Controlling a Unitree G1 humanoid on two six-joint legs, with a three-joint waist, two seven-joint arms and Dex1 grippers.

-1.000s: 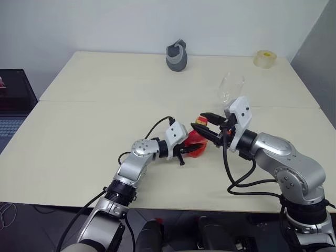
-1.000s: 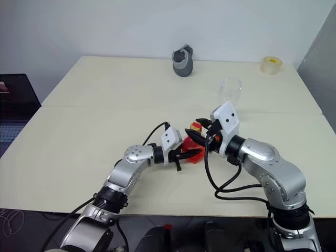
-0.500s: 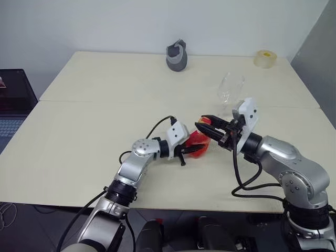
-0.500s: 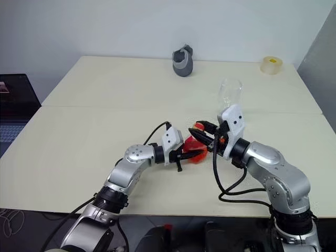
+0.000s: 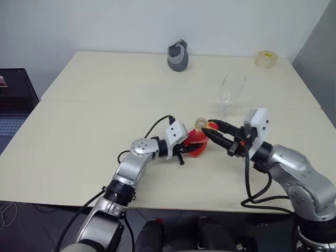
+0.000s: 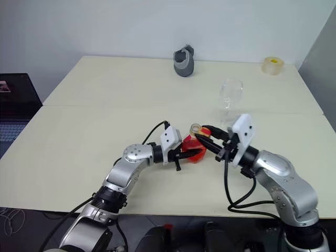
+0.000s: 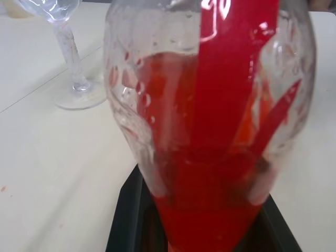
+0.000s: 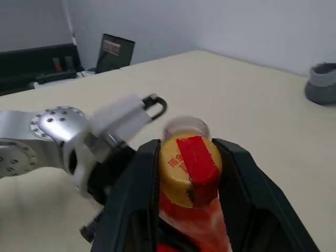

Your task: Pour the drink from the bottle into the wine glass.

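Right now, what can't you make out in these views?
- Left wrist view: the bottle covers most of the left hand, and the wine glass bowl is cut off by the top edge.
- Right wrist view: the print on the cap is too small to read.
- Head views: the laptop is cut off by the left edge.

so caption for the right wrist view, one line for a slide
Right gripper clamps the yellowish cap, now off the bottle held by the left gripper.

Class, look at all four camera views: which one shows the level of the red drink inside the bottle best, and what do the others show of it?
The left wrist view: the drink fills the lower part of the bottle. Both eye views show it as a small red patch beside the left gripper. The right wrist view shows some red below the yellow cap.
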